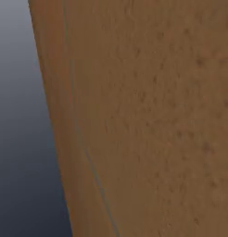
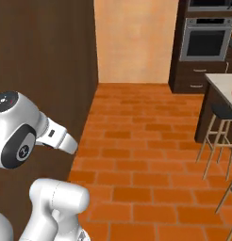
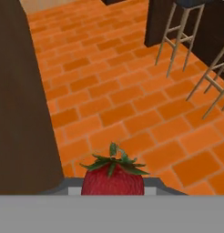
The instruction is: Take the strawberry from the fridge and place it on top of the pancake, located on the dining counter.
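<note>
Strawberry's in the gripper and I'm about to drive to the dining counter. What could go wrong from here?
1. The strawberry sits low between the gripper's fingers, whose hold the hand view barely shows; a jolt might shake it onto the brick floor.
2. The bar stools line the near side of the dining counter, so the base could clip their legs.
3. The dark wood panel stands close beside the arm; a wide swing may strike it.
</note>
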Robot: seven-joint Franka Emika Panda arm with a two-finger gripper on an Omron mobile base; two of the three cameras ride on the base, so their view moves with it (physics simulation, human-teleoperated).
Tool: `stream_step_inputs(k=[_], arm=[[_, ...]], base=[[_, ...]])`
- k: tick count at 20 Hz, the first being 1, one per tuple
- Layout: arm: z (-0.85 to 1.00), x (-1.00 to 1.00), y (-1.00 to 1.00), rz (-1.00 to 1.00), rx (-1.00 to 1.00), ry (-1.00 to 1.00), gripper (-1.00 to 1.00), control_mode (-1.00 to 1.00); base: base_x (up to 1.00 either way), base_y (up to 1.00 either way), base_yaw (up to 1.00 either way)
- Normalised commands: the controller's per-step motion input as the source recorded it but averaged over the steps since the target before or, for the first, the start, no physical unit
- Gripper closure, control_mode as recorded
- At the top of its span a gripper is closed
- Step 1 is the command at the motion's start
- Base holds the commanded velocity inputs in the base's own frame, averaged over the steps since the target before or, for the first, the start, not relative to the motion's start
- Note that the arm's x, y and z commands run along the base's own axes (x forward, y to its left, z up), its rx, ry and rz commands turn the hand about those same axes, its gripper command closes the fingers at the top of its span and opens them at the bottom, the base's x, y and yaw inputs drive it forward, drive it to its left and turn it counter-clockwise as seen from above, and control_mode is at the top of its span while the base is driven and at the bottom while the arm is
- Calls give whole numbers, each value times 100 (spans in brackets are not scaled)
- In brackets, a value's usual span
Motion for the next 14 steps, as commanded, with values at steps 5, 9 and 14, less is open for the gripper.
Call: stream_step_inputs(k=[5,9,14], arm=[[0,0,0,0,0,0,100,100],[0,0,0,0,0,0,100,100],[0,0,0,0,0,0,100,100]], base=[[100,3,-60],[100,28,-56],[100,31,-54]])
